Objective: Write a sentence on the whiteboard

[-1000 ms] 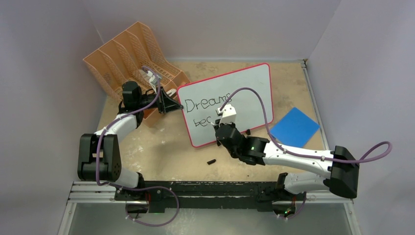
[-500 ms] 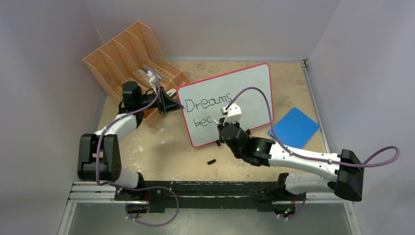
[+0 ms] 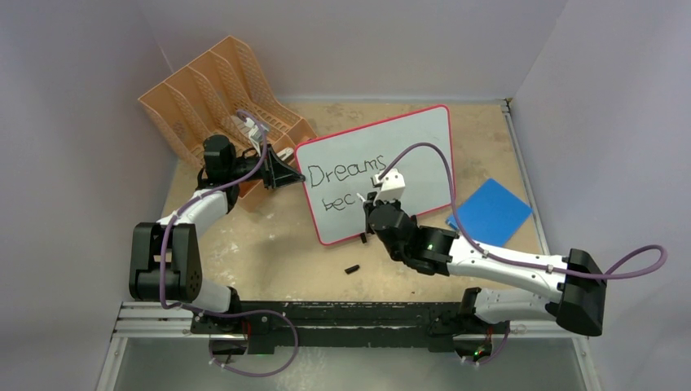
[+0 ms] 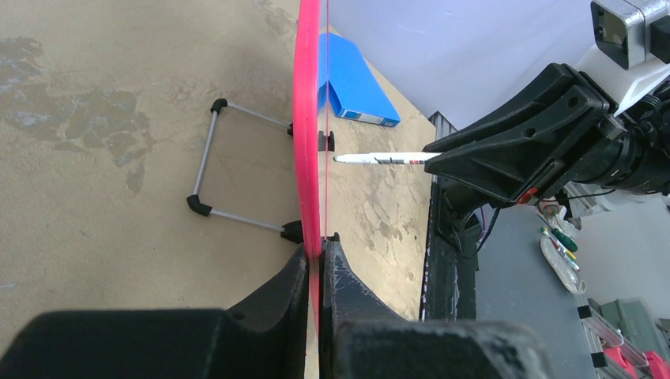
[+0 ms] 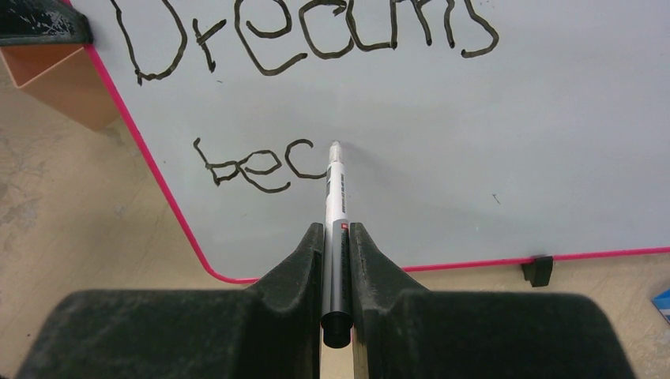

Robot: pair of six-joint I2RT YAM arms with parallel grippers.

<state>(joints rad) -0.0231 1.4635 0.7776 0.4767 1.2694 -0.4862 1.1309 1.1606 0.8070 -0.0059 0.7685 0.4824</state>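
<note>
The whiteboard [image 3: 411, 151] stands tilted on the table, and its red frame runs edge-on in the left wrist view [image 4: 306, 118]. My left gripper [image 3: 292, 177] [image 4: 318, 248] is shut on the board's left edge. The sentence reads "Dreams" [image 3: 346, 172] [image 5: 308, 35] with "bec" [image 3: 338, 201] [image 5: 257, 167] below it. My right gripper [image 3: 366, 208] [image 5: 336, 230] is shut on a white-and-black marker [image 5: 336, 201] [image 4: 379, 159]. The marker's tip is just off the board, right of the "c".
An orange file rack [image 3: 220, 90] stands behind the left arm. A blue pad [image 3: 490, 212] [image 4: 351, 83] lies right of the board. A small black cap [image 3: 352, 268] lies on the table in front. The board's black foot [image 5: 538, 270] sits at its lower edge.
My right arm has shifted slightly right with the marker, past the end of "bec". The left arm and the board have not moved.
</note>
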